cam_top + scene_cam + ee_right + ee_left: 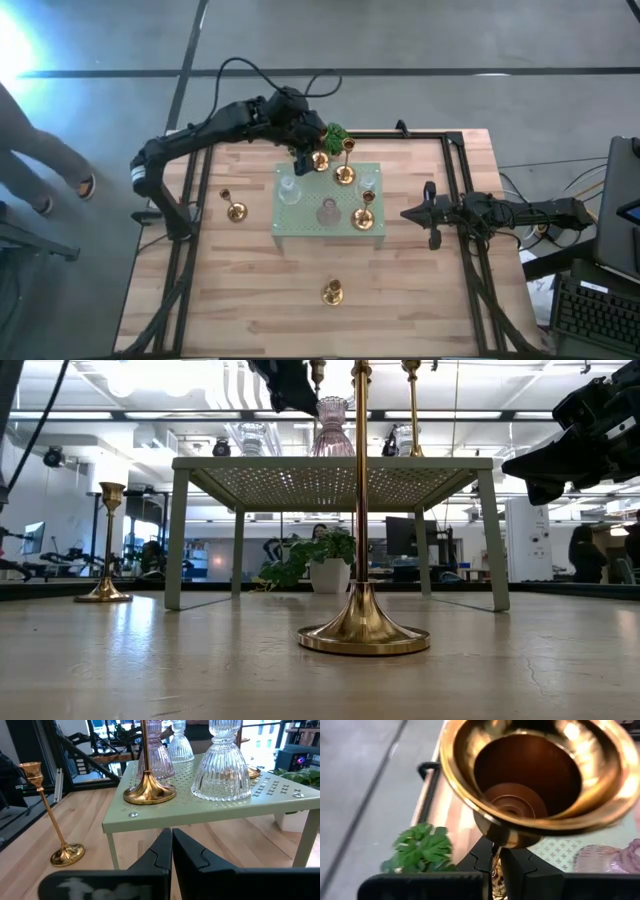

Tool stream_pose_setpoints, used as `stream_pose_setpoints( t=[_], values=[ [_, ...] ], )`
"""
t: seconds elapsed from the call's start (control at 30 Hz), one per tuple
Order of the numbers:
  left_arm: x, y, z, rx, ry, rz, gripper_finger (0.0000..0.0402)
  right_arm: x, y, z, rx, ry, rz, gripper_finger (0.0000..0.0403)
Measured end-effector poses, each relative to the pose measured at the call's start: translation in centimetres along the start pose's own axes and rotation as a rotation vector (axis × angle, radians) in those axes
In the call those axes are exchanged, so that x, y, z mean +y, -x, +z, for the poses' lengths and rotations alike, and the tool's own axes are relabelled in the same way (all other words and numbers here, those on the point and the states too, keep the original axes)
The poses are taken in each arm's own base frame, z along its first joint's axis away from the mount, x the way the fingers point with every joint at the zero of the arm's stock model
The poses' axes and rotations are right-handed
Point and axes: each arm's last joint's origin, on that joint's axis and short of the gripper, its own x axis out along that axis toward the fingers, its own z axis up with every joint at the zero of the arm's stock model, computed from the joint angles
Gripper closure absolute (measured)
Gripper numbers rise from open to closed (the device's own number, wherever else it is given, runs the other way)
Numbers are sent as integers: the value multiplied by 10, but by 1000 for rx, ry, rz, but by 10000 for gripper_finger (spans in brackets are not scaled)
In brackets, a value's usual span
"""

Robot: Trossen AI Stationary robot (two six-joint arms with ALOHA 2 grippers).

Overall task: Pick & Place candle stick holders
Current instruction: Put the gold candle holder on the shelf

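Observation:
My left gripper [306, 157] reaches over the far edge of the pale green stand [300, 228] and is shut on a gold holder [320, 160]. Two more gold holders [345, 175] [363, 217], two clear glass ones [290, 190] [368, 182] and a pink one [327, 212] stand by their bases on the stand. Two gold holders stand on the table: one left of the stand [235, 211], one near the front [333, 292]. My right gripper [408, 213] is shut and empty, hovering right of the stand. My left gripper pinches the gold holder's thin stem [496, 862] between its two fingers, just below the flared hollow top end [530, 775]. The fingers slant down from the table's far left and lie across the stem. Whether the holder's foot rests on the stand is hidden.
A leafy green plant [337, 135] stands just beyond the stand's far edge, close to my left gripper. A black frame rail [455, 170] runs along the table's sides. The wooden table [250, 290] lies open at the front left and right.

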Motion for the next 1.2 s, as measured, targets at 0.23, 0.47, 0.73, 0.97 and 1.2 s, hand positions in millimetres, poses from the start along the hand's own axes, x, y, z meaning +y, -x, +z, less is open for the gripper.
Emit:
stream_pose_setpoints(
  t=[0.23,0.47,0.73,0.97,1.2],
  values=[
    [-4,-18,-14,41,21,-63,381,0,0,0,0,0,0,394],
    [-8,-20,-32,-15,46,-50,381,0,0,0,0,0,0,394],
    [-12,-24,-46,-81,77,-88,381,0,0,0,0,0,0,394],
    [-11,-25,-45,-101,85,-84,381,0,0,0,0,0,0,394],
    [-10,-24,-41,-126,84,-97,381,0,0,0,0,0,0,394]
  ],
)
